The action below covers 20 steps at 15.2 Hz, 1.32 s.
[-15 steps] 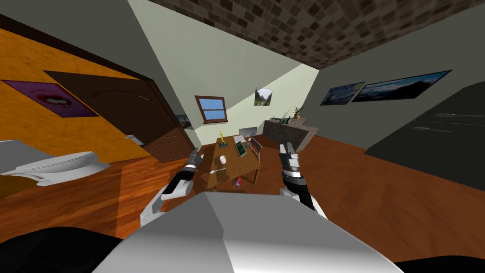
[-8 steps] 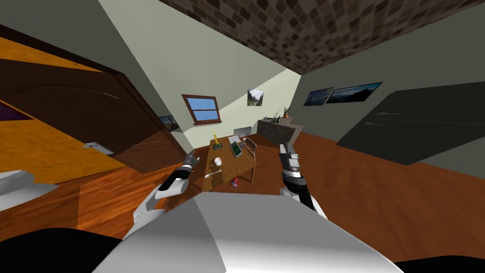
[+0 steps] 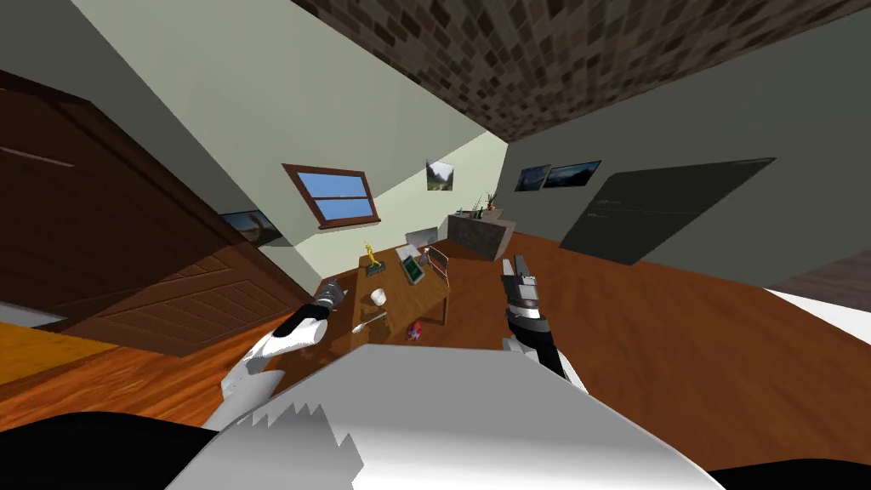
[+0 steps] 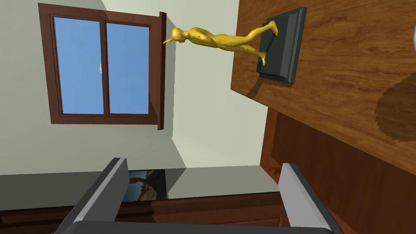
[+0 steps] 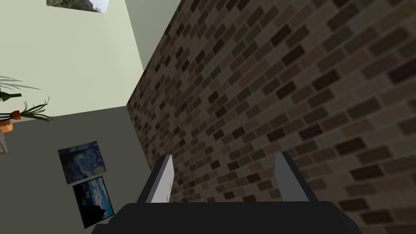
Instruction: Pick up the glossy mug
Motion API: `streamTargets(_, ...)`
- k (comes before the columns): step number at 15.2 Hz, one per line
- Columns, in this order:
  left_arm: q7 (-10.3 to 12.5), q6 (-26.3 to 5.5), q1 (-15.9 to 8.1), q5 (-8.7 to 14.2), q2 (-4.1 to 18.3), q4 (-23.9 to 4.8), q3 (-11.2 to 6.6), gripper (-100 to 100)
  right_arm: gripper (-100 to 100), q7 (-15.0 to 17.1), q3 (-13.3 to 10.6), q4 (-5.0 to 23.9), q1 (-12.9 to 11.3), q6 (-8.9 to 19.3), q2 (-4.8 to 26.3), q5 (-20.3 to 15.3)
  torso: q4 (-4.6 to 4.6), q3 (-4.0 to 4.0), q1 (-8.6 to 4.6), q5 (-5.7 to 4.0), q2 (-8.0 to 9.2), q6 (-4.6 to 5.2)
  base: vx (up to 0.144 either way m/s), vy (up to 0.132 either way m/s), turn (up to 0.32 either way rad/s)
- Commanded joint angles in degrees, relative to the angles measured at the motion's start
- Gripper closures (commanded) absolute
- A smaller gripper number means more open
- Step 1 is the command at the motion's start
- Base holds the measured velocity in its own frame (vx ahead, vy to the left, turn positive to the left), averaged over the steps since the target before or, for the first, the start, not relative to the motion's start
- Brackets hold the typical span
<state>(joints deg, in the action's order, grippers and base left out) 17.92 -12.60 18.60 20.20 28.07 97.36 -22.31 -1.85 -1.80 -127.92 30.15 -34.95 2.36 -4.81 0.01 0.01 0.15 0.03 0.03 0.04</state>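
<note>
On the bench ahead, the white mug sits untouched: approach step, 2 tools wide open and empty, left tool nearest at the bench edge, right tool raised; next, swing left over the mug.

On my screens I log the tabletop: warm brown wood, clear grain, satin finish. On it, the figurine: yellow-gold, smooth, faintly speckled, with a soft sheen; its base is dark and matt. The mug: white, smooth; I cannot judge its gloss. The spoon: pale grey, metal-looking. The floor: reddish wood planks, polished. The window frame: brown wood. The brick surface overhead: dark, rough.
</note>
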Motion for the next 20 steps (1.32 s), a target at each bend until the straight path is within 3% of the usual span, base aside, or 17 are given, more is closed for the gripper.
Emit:
streamTargets(1, 0.4, -2.1, 0.3, 0.6, 0.6, -0.8, -0.51, -100, 0, 0.0, 0.0, 0.0, 0.0, 0.0, 0.0, 0.0, 0.0, 0.0, 0.0, 0.0, 0.0, 0.0, -0.011, 0.015, -0.096)
streamTargets(2, 1.1, -4.0, -0.3, 1.7, 1.9, -3.3, -2.07, -100, 0, 0.0, 0.0, 0.0, 0.0, 0.0, 0.0, 0.0, 0.0, 0.0, 0.01, 0.01, 0.0, -0.05, -0.009, 0.005, -0.378)
streamTargets(5, 1.1, -5.7, -0.3, 1.7, 1.9, -3.5, -2.07, -100, 0, 0.0, 0.0, 0.0, 0.0, 0.0, 0.0, 0.0, 0.0, 0.0, 0.01, 0.01, -0.01, -0.05, -0.011, 0.013, -0.142)
streamTargets(6, 1.9, -7.8, -0.8, 2.8, 3.2, -6.2, -3.61, -100, 0, 0.0, 0.0, 0.0, 0.0, 0.0, 0.0, 0.0, 0.0, 0.0, 0.0, 0.0, -0.01, -0.08, -0.009, 0.001, -0.323)
streamTargets(8, 1.9, -9.3, -0.8, 2.8, 3.2, -6.2, -3.61, -100, 0, 0.0, 0.0, 0.0, 0.0, 0.0, 0.0, 0.0, 0.0, -0.01, 0.0, 0.0, -0.02, 0.02, -0.012, 0.015, -0.286)
streamTargets(9, 2.7, -11.0, -1.4, 3.9, 4.4, -8.7, -5.11, -100, 0, 0.0, 0.0, 0.0, 0.0, 0.0, 0.0, 0.0, 0.0, -0.01, 0.01, 0.0, -0.01, -0.05, -0.014, 0.017, -0.342)
streamTargets(11, 2.7, -12.9, -1.4, 3.9, 4.4, -9.0, -5.11, -100, 0, 0.0, 0.0, 0.0, 0.0, 0.0, 0.0, 0.0, 0.0, -0.01, 0.05, 0.02, -0.01, 0.01, -0.014, 0.024, -0.246)
streamTargets(12, 3.4, -14.5, -1.9, 5.0, 5.5, -11.4, -6.58, -100, 0, 0.0, 0.0, 0.0, 0.0, 0.0, 0.0, 0.0, 0.0, -0.01, 0.05, 0.02, -0.01, -0.05, -0.012, 0.012, -0.273)
streamTargets(14, 3.4, -16.4, -1.9, 5.0, 5.5, -11.8, -6.58, -100, 0, 0.0, 0.0, 0.0, 0.0, 0.0, 0.0, 0.0, 0.0, -0.01, 0.04, 0.01, -0.02, 0.01, -0.012, 0.019, -0.269)
streamTargets(15, 4.1, -18.2, -2.3, 6.1, 6.6, -14.1, -8.02, -100, 0, 0.0, 0.0, 0.0, 0.0, 0.0, 0.0, 0.0, 0.0, -0.01, 0.04, 0.01, -0.02, -0.05, -0.013, 0.017, -0.29)
streamTargets(17, 4.1, -20.0, -2.3, 6.1, 6.6, -14.6, -8.02, -100, 0, 0.0, 0.0, 0.0, 0.0, 0.0, 0.0, 0.0, 0.0, -0.01, 0.04, 0.02, -0.02, 0.02, -0.014, 0.022, -0.269)
streamTargets(18, 4.9, -21.8, -2.8, 7.2, 7.6, -16.6, -9.4, -100, 0, 0.0, 0.0, 0.0, 0.0, 0.0, 0.0, 0.0, -0.01, -0.01, 0.05, 0.02, -0.02, -0.05, -0.017, 0.02, -0.322)
streamTargets(20, 4.9, -23.5, -2.8, 7.2, 7.6, -17.4, -9.4, -100, 0, 0.0, 0.0, 0.0, 0.0, 0.0, 0.0, 0.0, 0.0, -0.01, 0.07, 0.01, -0.02, 0.01, -0.017, 0.027, -0.242)
